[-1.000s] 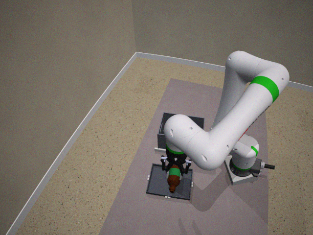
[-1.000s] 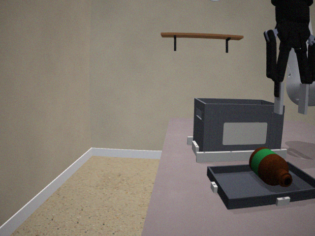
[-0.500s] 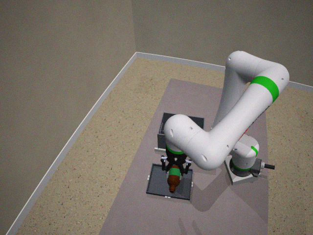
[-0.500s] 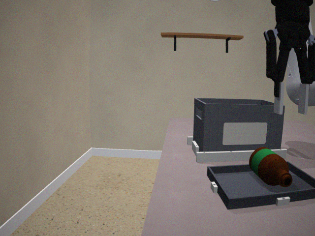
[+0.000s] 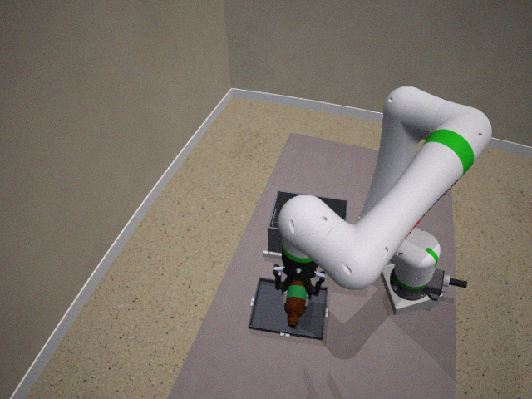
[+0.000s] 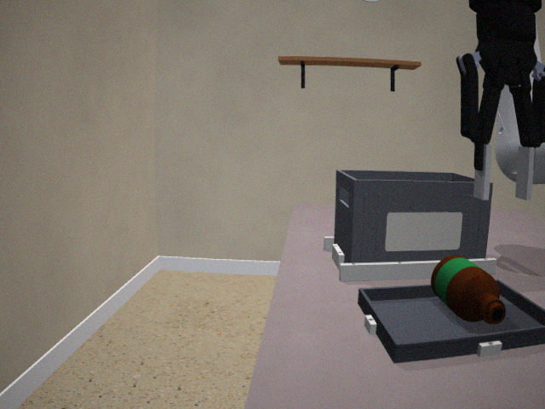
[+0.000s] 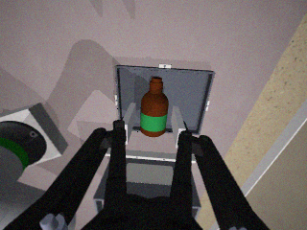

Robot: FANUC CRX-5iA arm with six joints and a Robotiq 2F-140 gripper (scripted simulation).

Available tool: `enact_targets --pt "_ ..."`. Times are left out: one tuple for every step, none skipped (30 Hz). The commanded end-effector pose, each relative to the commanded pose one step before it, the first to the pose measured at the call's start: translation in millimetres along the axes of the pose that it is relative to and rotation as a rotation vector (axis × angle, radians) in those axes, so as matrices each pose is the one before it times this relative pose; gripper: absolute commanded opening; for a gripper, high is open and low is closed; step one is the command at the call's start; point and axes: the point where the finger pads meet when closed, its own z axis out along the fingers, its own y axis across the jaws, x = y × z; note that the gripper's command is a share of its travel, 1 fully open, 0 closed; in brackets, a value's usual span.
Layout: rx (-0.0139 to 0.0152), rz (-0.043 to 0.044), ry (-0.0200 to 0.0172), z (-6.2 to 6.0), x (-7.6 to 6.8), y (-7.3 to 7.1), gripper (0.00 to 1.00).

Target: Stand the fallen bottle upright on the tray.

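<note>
A brown bottle point(image 6: 467, 291) with a green band lies on its side in the dark grey tray point(image 6: 453, 320), its neck towards the tray's front edge. It also shows in the overhead view point(image 5: 295, 302) and the wrist view point(image 7: 153, 114). My gripper point(image 6: 502, 187) hangs high above the bottle's base end, fingers pointing down, part open and empty. In the wrist view the fingertips frame the bottle's body from well above.
A dark grey crate point(image 6: 409, 216) stands in a white holder just behind the tray. The robot's base point(image 5: 414, 274) is to the right of the tray. A wooden shelf point(image 6: 348, 62) hangs on the far wall.
</note>
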Motion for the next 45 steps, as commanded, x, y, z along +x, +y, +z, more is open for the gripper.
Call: enact_targets --pt "-0.00019 -0.00012 0.00028 0.91 0.11 0.14 0.38" --pt "0.00021 -0.0001 0.00006 1.13 -0.01 0.01 0.38" --pt "0.00006 -0.00003 0.00002 1.28 0.0 0.01 0.38" --pt "0.0 0.0 0.0 1.46 0.0 0.01 0.38" --pt "0.0 0.0 0.0 1.65 0.0 0.01 0.38" --pt "0.0 0.0 0.0 1.84 0.0 0.02 0.38" --pt "0.0 0.0 0.0 2.03 0.0 0.02 0.38" --pt "0.0 0.0 0.0 2.22 -0.01 0.02 0.38" --pt "0.0 0.0 0.0 2.39 0.0 0.02 0.38" --pt "0.0 0.0 0.0 2.57 -0.01 0.02 0.38" --pt "0.0 0.0 0.0 2.73 0.0 0.03 0.38" --pt "0.0 0.0 0.0 2.88 0.0 0.03 0.38" --pt "0.0 0.0 0.0 3.02 -0.01 0.02 0.38" --pt "0.0 0.0 0.0 3.14 0.0 0.03 0.38" --pt "0.0 0.0 0.0 3.26 -0.01 0.03 0.38" --pt "0.0 0.0 0.0 3.36 -0.01 0.03 0.38" --pt "0.0 0.0 0.0 0.0 0.0 0.0 0.38" --pt "0.0 0.0 0.0 0.0 0.0 0.0 0.38" --pt "0.0 0.0 0.0 3.44 0.0 0.03 0.38" --pt "0.0 0.0 0.0 3.51 0.0 0.03 0.38" --pt "0.0 0.0 0.0 3.57 -0.01 0.03 0.38" --pt "0.0 0.0 0.0 3.6 0.0 0.03 0.38" --pt "0.0 0.0 0.0 3.62 0.0 0.03 0.38" --pt "0.0 0.0 0.0 3.63 0.0 0.03 0.38" --pt "0.0 0.0 0.0 3.62 -0.01 0.03 0.38" --pt "0.0 0.0 0.0 3.59 0.0 0.03 0.38" --pt "0.0 0.0 0.0 3.54 0.0 0.03 0.38" --pt "0.0 0.0 0.0 3.49 -0.01 0.03 0.38" --pt "0.0 0.0 0.0 3.41 -0.01 0.03 0.38" --pt "0.0 0.0 0.0 3.32 0.0 0.03 0.38" --pt "0.0 0.0 0.0 3.23 0.0 0.03 0.38" --pt "0.0 0.0 0.0 3.11 -0.01 0.02 0.38" --pt "0.0 0.0 0.0 2.99 0.0 0.03 0.38" --pt "0.0 0.0 0.0 0.0 0.0 0.0 0.38" --pt "0.0 0.0 0.0 0.0 0.0 0.0 0.38" --pt "0.0 0.0 0.0 2.85 -0.01 0.02 0.38" --pt "0.0 0.0 0.0 2.71 0.0 0.03 0.38" --pt "0.0 0.0 0.0 2.55 0.0 0.02 0.38" --pt "0.0 0.0 0.0 2.39 0.0 0.02 0.38" --pt "0.0 0.0 0.0 2.22 0.0 0.02 0.38" --pt "0.0 0.0 0.0 2.05 0.0 0.02 0.38" --pt "0.0 0.0 0.0 1.87 -0.01 0.01 0.38" --pt "0.0 0.0 0.0 1.69 0.0 0.02 0.38" --pt "0.0 0.0 0.0 1.51 0.0 0.01 0.38" --pt "0.0 0.0 0.0 1.33 -0.01 0.01 0.38"
